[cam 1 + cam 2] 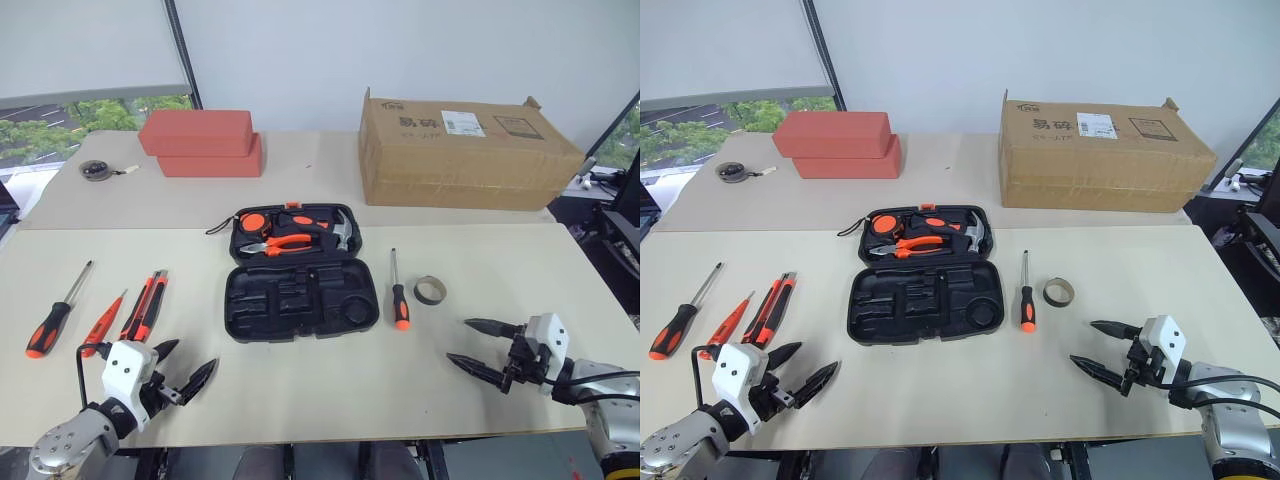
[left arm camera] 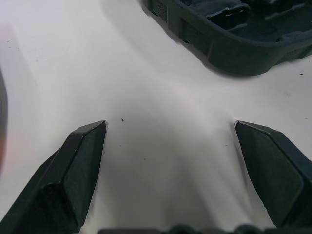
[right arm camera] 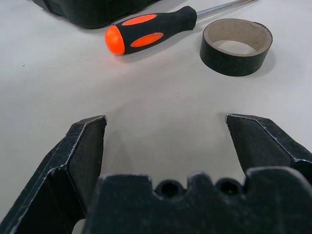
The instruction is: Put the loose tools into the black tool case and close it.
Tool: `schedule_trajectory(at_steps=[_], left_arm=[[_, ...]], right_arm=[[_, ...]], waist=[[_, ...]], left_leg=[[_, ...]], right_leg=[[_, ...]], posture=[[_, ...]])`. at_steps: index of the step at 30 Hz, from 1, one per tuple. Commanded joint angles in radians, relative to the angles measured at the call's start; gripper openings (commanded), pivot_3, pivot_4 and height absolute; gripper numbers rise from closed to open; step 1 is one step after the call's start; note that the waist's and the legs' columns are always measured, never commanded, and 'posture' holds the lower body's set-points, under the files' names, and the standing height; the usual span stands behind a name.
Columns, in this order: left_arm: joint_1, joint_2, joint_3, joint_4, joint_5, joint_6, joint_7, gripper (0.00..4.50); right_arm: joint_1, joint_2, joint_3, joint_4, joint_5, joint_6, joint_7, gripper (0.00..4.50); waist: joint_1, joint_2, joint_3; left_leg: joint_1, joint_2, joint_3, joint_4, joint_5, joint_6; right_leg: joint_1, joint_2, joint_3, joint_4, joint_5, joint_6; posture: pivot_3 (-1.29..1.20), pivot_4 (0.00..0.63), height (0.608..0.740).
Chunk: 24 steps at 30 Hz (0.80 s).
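Observation:
The black tool case (image 1: 300,300) lies open at the table's middle, its far half holding pliers and a hammer, its near half bare. A black-and-orange screwdriver (image 1: 399,295) and a dark tape ring (image 1: 430,290) lie right of the case. Left of the case rest another black-and-orange screwdriver (image 1: 55,318), a slim orange screwdriver (image 1: 103,323) and an orange-black utility knife (image 1: 146,306). My left gripper (image 1: 182,372) is open near the front edge, just in front of the knife. My right gripper (image 1: 478,346) is open, empty, in front of the tape ring (image 3: 236,46) and the screwdriver (image 3: 151,33).
A brown cardboard box (image 1: 463,150) stands at the back right. Two stacked red boxes (image 1: 203,142) sit at the back left, with a round grey tape measure (image 1: 96,170) beside them. The table's front edge (image 1: 330,432) runs just below both grippers.

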Motion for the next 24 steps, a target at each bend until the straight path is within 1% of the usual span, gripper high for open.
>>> schedule_trajectory(at_steps=[1,11,13,17,19,20,22,24], left_arm=[[-0.011,0.011,0.013,0.001,-0.003,-0.021,-0.016,4.5],[-0.025,0.002,0.022,0.012,-0.012,-0.033,-0.043,4.5],[-0.031,0.003,0.041,-0.008,-0.036,-0.043,-0.057,4.5],[-0.086,0.021,0.138,-0.029,-0.14,-0.013,-0.051,4.5],[-0.165,0.046,0.243,0.016,-0.22,0.018,-0.011,4.5],[-0.2,0.068,0.291,0.06,-0.237,0.032,0.008,4.5],[-0.236,0.116,0.352,0.144,-0.227,0.058,0.029,4.5],[-0.246,0.162,0.383,0.193,-0.216,0.086,0.027,4.5]], right_arm=[[-0.013,-0.003,-0.026,-0.011,0.006,-0.024,-0.005,4.48],[-0.017,-0.006,-0.036,-0.01,0.011,-0.039,-0.003,4.48],[-0.028,-0.007,-0.045,-0.028,0.033,-0.031,0.002,4.48],[-0.073,-0.007,-0.046,-0.113,0.088,0.034,0.0,4.48],[-0.115,-0.009,-0.016,-0.181,0.107,0.076,0.007,4.48],[-0.143,-0.005,0.004,-0.217,0.115,0.102,0.007,4.48],[-0.189,0.005,0.035,-0.28,0.136,0.152,0.005,4.48],[-0.224,0.016,0.054,-0.327,0.157,0.198,-0.001,4.48]], waist=[[0.0,0.0,0.0],[0.0,0.0,0.0],[0.0,0.0,0.0],[-0.002,0.0,0.0],[-0.002,0.0,0.0],[-0.002,0.0,0.0],[-0.006,0.0,0.0],[-0.008,0.0,0.0]], left_leg=[[0.0,0.0,0.0,0.0,0.0,0.0],[0.001,0.0,0.001,0.0,0.0,0.001],[0.001,0.0,0.001,0.0,0.001,0.001],[0.001,0.0,0.001,0.0,0.001,0.001],[0.001,0.001,0.001,0.001,0.001,0.0],[0.001,0.001,0.001,0.001,0.002,-0.001],[0.002,0.002,0.001,0.001,0.003,-0.003],[0.003,0.002,0.001,0.001,0.004,-0.003]], right_leg=[[0.0,0.0,0.0,0.0,0.0,0.0],[0.001,0.0,0.0,0.0,0.002,0.001],[0.001,0.0,0.0,0.001,0.002,0.001],[0.001,0.0,0.0,0.001,0.002,0.001],[0.001,0.0,0.001,0.002,0.002,0.002],[0.001,0.001,0.0,0.002,0.002,0.002],[0.001,0.001,0.0,0.004,0.002,0.002],[0.001,0.002,0.0,0.007,0.003,0.002]], posture=[[0.0,0.15,0.713],[0.0,0.15,0.713],[0.0,0.15,0.713],[0.0,0.15,0.713],[0.0,0.15,0.713],[0.0,0.15,0.713],[0.0,0.15,0.713],[0.0,0.15,0.713]])
